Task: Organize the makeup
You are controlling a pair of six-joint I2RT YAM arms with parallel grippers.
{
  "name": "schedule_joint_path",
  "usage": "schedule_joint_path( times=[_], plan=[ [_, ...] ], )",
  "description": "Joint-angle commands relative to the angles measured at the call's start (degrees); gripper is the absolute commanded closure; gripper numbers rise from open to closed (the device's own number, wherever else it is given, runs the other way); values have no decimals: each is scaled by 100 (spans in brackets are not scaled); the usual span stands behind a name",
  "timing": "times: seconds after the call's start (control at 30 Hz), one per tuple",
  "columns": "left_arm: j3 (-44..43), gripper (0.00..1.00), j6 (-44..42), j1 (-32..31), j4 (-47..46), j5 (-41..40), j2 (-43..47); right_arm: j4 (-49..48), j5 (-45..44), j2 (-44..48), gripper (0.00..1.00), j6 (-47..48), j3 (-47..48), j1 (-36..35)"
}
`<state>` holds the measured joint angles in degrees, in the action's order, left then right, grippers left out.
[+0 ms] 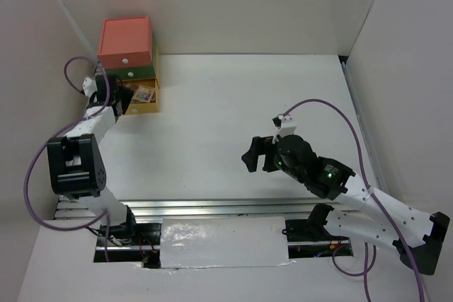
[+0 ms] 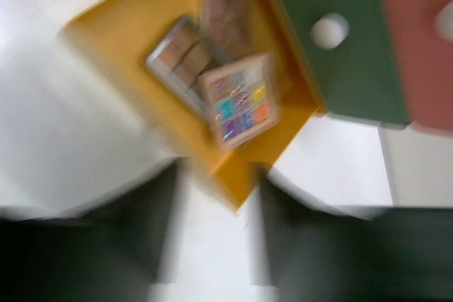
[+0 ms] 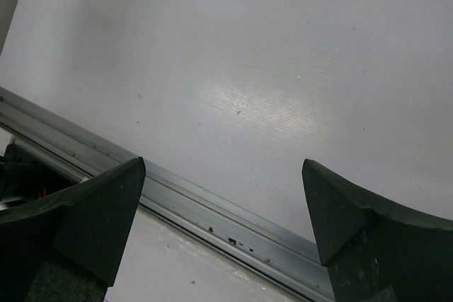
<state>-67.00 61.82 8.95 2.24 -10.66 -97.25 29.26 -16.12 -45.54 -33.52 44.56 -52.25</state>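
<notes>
The yellow bottom drawer (image 1: 150, 107) of the stacked box is pulled open. In the blurred left wrist view it (image 2: 106, 40) holds three flat palettes: a multicolour one (image 2: 241, 100) on top, a brown one (image 2: 180, 58) and a pinkish one (image 2: 226, 5). The multicolour palette also shows in the top view (image 1: 145, 93). My left gripper (image 1: 117, 98) is open and empty just outside the drawer's near corner (image 2: 218, 182). My right gripper (image 1: 249, 155) is open and empty over bare table (image 3: 223, 196). The puffs, green tube and compact are out of view.
The coral top drawer (image 1: 126, 42) and the green middle drawer (image 2: 347, 54) are shut. White walls enclose the table. An aluminium rail (image 3: 212, 210) runs along the near table edge under the right gripper.
</notes>
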Motion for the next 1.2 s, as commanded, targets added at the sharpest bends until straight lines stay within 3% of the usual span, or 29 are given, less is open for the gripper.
schedule_joint_path(
  times=[0.0,0.1,0.27,0.77,1.17],
  plan=[
    [993,69,819,28,128,-279,916,-377,82,45,0,30,-26,22],
    [1803,91,1129,28,-257,-244,1182,-377,161,-16,0,29,35,31],
    [1824,99,1218,28,-356,-393,736,-280,118,36,0,65,62,48],
    [566,96,867,124,-1138,-209,-1120,-842,249,-402,0,363,167,48],
    [-1007,92,726,151,-805,-402,-2201,-1036,232,-1263,0,636,545,57]
  ],
)
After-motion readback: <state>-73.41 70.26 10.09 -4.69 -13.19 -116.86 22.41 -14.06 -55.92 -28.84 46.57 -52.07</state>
